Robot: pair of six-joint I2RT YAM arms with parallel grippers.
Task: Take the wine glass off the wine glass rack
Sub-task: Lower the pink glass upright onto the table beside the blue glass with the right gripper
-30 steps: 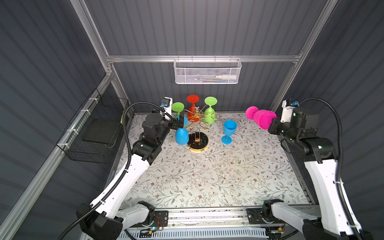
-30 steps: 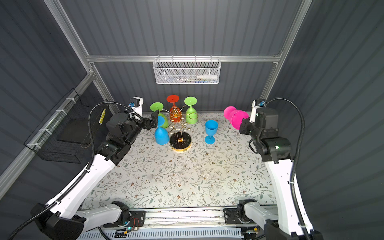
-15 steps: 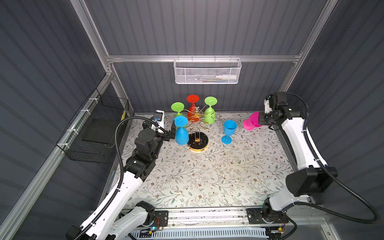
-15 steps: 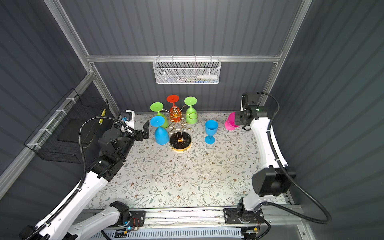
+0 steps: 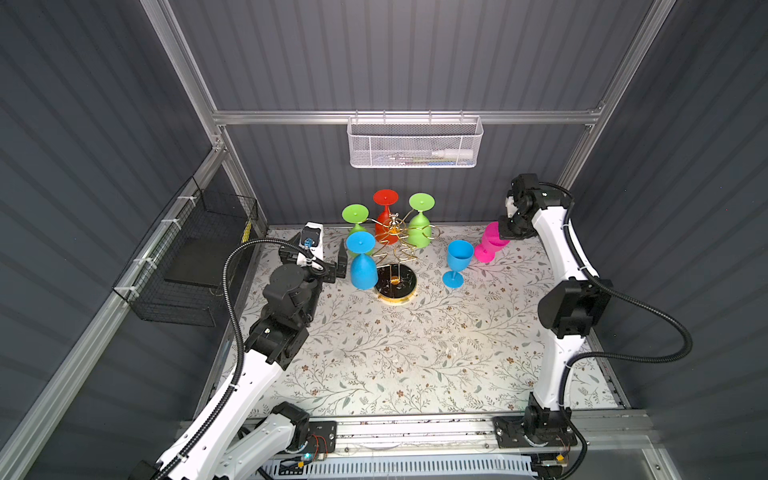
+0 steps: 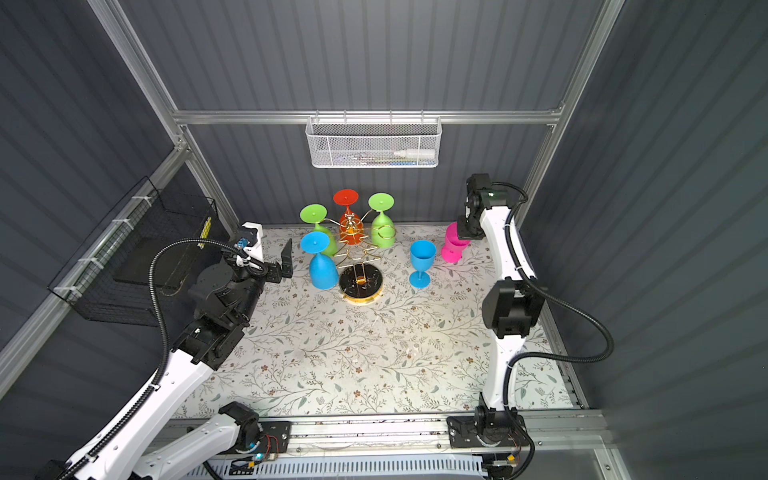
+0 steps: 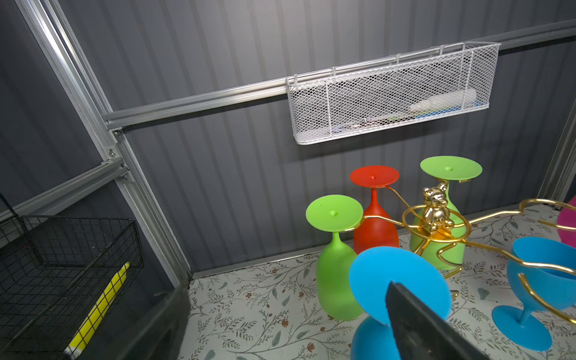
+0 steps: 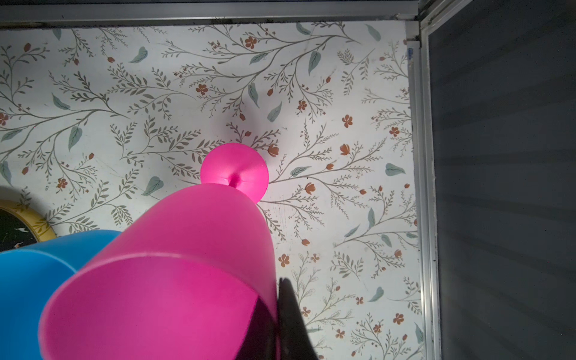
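Pinching the pink wine glass [image 5: 487, 249] by its rim, your right gripper [image 5: 503, 235] holds it foot-down below the fingers [image 8: 290, 311], probably so it lands upright, well apart from the wine glass rack [image 5: 395, 283]. Your left gripper [image 5: 320, 259] stands spread wide, the hung blue glass [image 5: 361, 268] just beside one fingertip, seemingly next.

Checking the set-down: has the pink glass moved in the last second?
Yes. In both top views the pink glass, pinched by the right gripper, has turned from sideways to upright and shifted left, closer to the standing blue glass.
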